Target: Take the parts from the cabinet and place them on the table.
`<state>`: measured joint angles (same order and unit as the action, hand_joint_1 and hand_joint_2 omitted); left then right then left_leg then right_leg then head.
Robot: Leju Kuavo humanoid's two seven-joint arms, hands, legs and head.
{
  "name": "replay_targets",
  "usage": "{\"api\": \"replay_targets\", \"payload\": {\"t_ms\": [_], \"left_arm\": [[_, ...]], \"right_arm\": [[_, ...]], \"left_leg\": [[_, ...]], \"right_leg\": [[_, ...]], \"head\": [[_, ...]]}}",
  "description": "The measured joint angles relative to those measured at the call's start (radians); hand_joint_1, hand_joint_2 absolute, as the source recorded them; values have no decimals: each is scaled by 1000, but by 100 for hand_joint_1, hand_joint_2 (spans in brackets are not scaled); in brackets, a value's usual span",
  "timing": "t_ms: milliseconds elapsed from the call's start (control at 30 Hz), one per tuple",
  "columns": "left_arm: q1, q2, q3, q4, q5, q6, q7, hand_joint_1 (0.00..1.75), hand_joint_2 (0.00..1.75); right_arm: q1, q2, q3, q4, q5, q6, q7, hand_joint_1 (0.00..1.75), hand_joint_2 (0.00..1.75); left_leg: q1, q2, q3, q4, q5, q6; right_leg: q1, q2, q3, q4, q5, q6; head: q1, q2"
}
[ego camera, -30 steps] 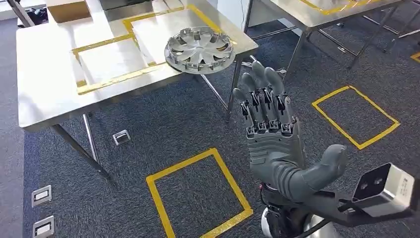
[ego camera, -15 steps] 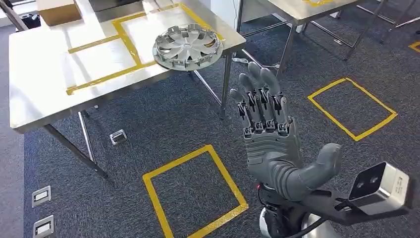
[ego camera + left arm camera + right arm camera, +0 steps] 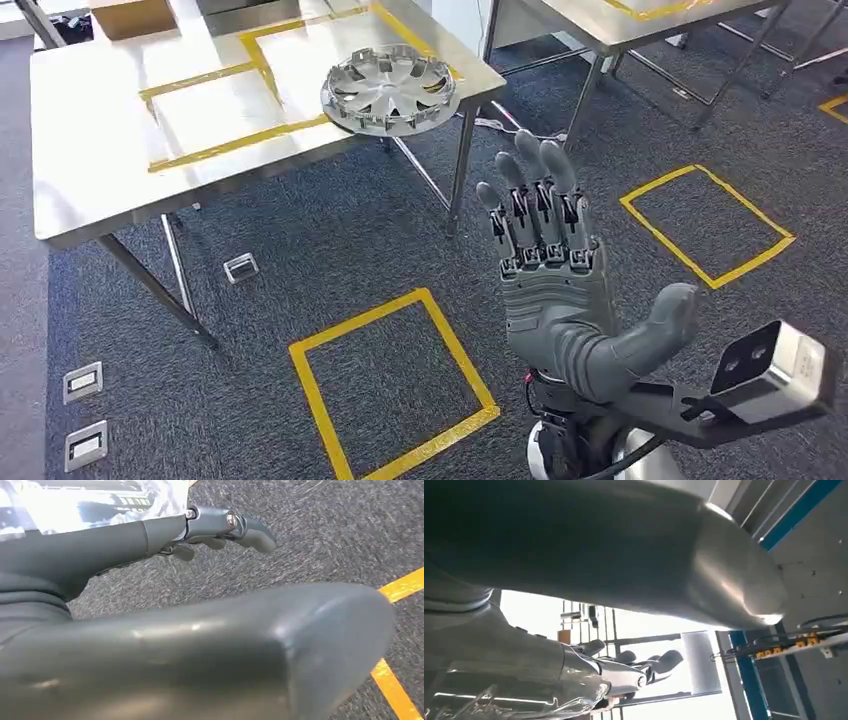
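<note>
Right hand spread (empty), hubcap on table

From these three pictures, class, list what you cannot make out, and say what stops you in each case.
- Cardboard box: head view, cut off by the top edge.
- Second table: head view, mostly past the top edge.
- Hubcap underside: head view, hidden by its own face.
- Left hand: left wrist view, thumb blocks part of the floor.
- Right hand: right wrist view, thumb blocks the background, which is glare-washed.
</note>
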<state>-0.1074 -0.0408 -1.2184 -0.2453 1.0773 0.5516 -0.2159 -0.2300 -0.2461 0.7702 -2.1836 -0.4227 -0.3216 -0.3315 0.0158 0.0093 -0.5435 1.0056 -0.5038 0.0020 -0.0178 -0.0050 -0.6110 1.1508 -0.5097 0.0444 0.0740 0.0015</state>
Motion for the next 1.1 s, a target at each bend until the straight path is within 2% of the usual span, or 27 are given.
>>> {"api": "replay_targets", "payload": {"t_ms": [33,67,100,133,200,233,267,367,400,433,467,500,533,567,600,700,733,767,800,867,900,933,967,1000,1033,1067,1100], "left_arm": [[0,-1,0,0,0,0,0,0,0],[0,0,1,0,0,0,0,0,0],[-1,-1,2,0,0,0,0,0,0],[0,-2,2,0,1,0,0,0,0],[0,-2,3,0,1,0,0,0,0],[0,-2,4,0,2,1,0,0,0],[-1,-2,5,0,2,1,0,0,0],[1,-2,5,0,4,1,0,0,0],[2,-2,5,0,6,2,0,0,0],[3,-2,5,0,8,2,0,0,0],[4,-2,5,0,8,2,0,0,0],[3,-2,6,0,8,2,0,0,0],[2,-2,6,0,8,2,0,0,0],[0,-2,6,0,8,2,0,0,0],[-4,-2,6,0,10,2,0,0,0],[3,0,7,0,16,2,0,0,0],[5,0,7,0,19,2,2,0,0],[4,-1,7,0,20,2,3,0,0],[2,-1,7,0,21,1,3,0,0],[0,-3,8,0,22,1,3,0,0],[1,-2,8,0,23,1,3,0,0],[2,-2,8,0,25,1,4,0,0],[3,-2,8,0,26,2,5,0,0],[2,-2,8,0,26,1,5,0,0],[0,-2,8,0,26,1,5,0,0],[0,-2,8,0,26,1,5,0,0],[-2,-2,8,0,27,1,5,0,0]], "right_arm": [[0,0,-2,0,0,0,-2,0,0],[1,0,-5,2,0,0,-3,0,0],[1,0,-7,2,0,0,-4,0,0],[5,0,-9,2,0,0,-5,0,0],[13,-1,-14,3,0,0,-5,0,0],[12,0,-17,3,0,0,-5,0,0],[13,0,-19,3,0,-2,-6,0,0],[21,0,-24,6,0,-5,-7,0,0],[23,0,-26,7,0,-8,-7,0,0],[27,0,-30,7,0,-9,-7,0,0],[29,0,-32,7,0,-11,-7,0,0],[30,0,-33,7,0,-11,-7,0,0],[30,0,-35,7,0,-11,-7,0,0],[32,0,-39,7,0,-11,-8,0,0],[36,0,-43,7,0,-15,-10,0,0],[43,0,-51,6,4,-29,-11,0,0],[47,0,-57,5,6,-32,-13,0,0],[52,-1,-63,5,9,-37,-15,0,0],[58,-1,-68,5,11,-41,-16,0,0],[75,-3,-75,5,13,-48,-17,0,0],[82,-4,-77,5,14,-50,-17,0,0],[88,-4,-81,5,16,-53,-17,0,0],[91,-4,-85,5,17,-55,-17,0,0],[94,-4,-90,5,20,-57,-17,0,0],[97,-4,-93,3,23,-60,-17,0,0],[101,-5,-98,2,28,-65,-17,0,0],[108,-5,-100,1,38,-76,-11,0,0]], "left_leg": [[1,0,0,3,-3,-7],[-4,-1,-6,6,-2,-16],[-5,-1,-14,11,0,-23],[-4,-1,-18,10,5,-30],[-1,-2,-19,8,7,-39],[2,-2,-20,16,-7,-45],[1,-2,-32,46,-36,-46],[0,-2,-121,268,-144,-47],[0,-2,-137,307,-150,-45],[-1,-2,-131,298,-134,-43],[-3,-1,-108,253,-100,-39],[-6,2,-70,176,-56,-32],[-11,19,-25,86,-13,-23],[-21,63,-1,34,-14,-13],[-23,59,4,13,-15,-9],[-25,31,-10,12,-10,3],[-14,24,-6,2,-1,10],[-12,16,-9,2,1,12],[-9,7,-12,2,4,15],[-9,-12,-14,2,6,18],[-9,-22,-15,3,7,17],[-8,-34,-15,3,7,16],[-7,-46,-15,4,8,15],[-6,-59,-14,6,7,13],[-4,-72,-14,10,6,8],[-1,-82,-18,12,4,2],[-5,-95,-27,20,5,-6]], "right_leg": [[-3,0,48,-96,34,2],[2,2,58,-115,15,1],[3,2,57,-130,14,-13],[5,2,49,-124,17,-21],[7,1,45,-124,19,-36],[3,-7,47,-130,24,-46],[4,-10,46,-130,25,-52],[12,-29,43,-130,25,-63],[15,-35,42,-129,26,-64],[18,-42,42,-129,26,-64],[20,-48,42,-128,26,-65],[21,-56,43,-127,25,-65],[22,-62,45,-127,25,-64],[27,-70,45,-127,24,-62],[30,-76,41,-122,23,-57],[29,-105,41,-127,28,-44],[27,-91,39,-123,19,-34],[23,-35,33,-101,-2,-25],[20,-10,11,-49,-40,-21],[16,-1,-55,107,-115,-15],[14,-1,-79,163,-128,-12],[12,-1,-80,168,-115,-10],[10,0,-59,126,-80,-9],[7,5,-20,47,-32,-9],[4,23,22,-43,14,-9],[-2,73,51,-104,21,-9],[-3,92,57,-120,16,-9]], "head": [[1,0],[3,0],[5,0],[-1,0],[-1,0],[-2,0],[-6,0],[-16,0],[-16,0],[-17,0],[-17,0],[-17,0],[-18,0],[-18,0],[-19,0],[-18,0],[-18,0],[-16,0],[-13,0],[-10,0],[-9,0],[-9,0],[-9,0],[-9,0],[-9,0],[-8,0],[-8,0]]}}
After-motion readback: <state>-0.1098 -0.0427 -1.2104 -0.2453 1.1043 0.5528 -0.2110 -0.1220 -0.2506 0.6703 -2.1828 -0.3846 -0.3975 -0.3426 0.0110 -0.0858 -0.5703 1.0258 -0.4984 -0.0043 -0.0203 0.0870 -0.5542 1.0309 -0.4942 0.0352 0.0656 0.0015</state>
